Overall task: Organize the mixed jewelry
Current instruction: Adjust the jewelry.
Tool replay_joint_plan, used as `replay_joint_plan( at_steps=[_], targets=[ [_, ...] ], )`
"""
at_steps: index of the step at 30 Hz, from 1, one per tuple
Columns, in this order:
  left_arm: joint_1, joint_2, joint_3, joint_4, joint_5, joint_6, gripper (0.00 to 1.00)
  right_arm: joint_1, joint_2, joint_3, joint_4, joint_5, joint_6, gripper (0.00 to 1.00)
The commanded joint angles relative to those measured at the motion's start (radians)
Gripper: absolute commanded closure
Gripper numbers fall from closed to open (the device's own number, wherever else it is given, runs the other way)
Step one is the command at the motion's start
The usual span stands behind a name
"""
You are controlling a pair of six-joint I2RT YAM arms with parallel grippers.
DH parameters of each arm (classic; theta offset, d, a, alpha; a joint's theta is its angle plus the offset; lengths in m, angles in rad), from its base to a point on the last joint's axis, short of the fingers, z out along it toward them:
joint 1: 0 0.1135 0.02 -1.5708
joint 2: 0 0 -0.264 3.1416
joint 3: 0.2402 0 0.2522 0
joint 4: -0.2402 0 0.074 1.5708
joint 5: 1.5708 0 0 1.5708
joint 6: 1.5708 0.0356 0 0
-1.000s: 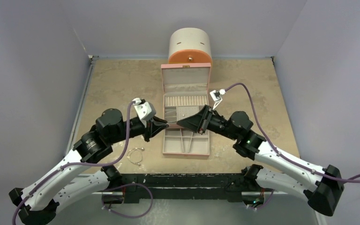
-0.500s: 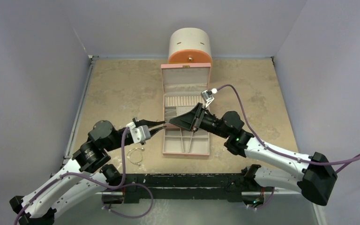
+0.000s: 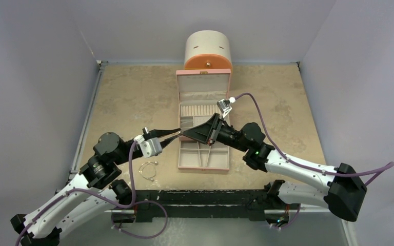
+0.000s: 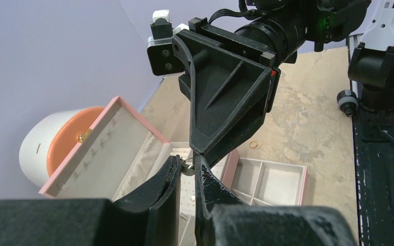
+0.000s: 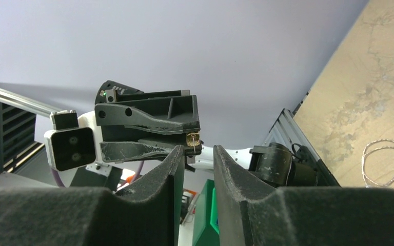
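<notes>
Jaws of my left gripper (image 4: 187,163) are pinched on a tiny gold piece (image 5: 191,138), a stud as far as I can tell at this size. It is held above the left edge of the open pink jewelry box (image 3: 203,167). My right gripper (image 5: 198,149) meets it tip to tip, jaws a sliver apart. On the worktop (image 3: 128,97), the wire bangle (image 3: 148,169) lies left of the box, and a coppery ring (image 4: 254,144) sits to the right of the box.

Table (image 3: 128,97): beige top, mottled stone pattern with darker blotches. Plain pale lavender-grey panels enclose it on three sides: back wall (image 3: 200,20), left wall (image 3: 31,77), right wall (image 3: 369,77). Metal rail (image 3: 86,123) along left table edge; black bar (image 3: 205,197) along near edge. Light even, shadows soft.
</notes>
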Motion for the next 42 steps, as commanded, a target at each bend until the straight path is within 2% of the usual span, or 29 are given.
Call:
replay_joint_plan(
  at_steps=[1,10,19,31,42],
  targets=[
    [-0.003,-0.011,-0.007,0.084,0.049,0.004,1.00,0.010,-0.020,0.036,0.054,0.025,-0.002,0.71],
    [-0.004,-0.008,-0.013,0.072,0.077,0.005,1.00,0.010,-0.015,0.032,0.079,0.036,0.004,0.75],
    [-0.004,-0.013,-0.018,0.069,0.071,0.008,1.00,0.013,-0.005,0.023,0.115,0.033,0.013,0.86],
    [-0.004,-0.011,-0.018,0.071,0.058,0.016,1.00,0.024,-0.010,-0.001,0.109,0.038,0.014,0.81],
    [-0.004,-0.008,-0.018,0.085,0.042,0.015,1.00,0.033,-0.010,-0.007,0.117,0.036,0.012,0.85]
  ],
)
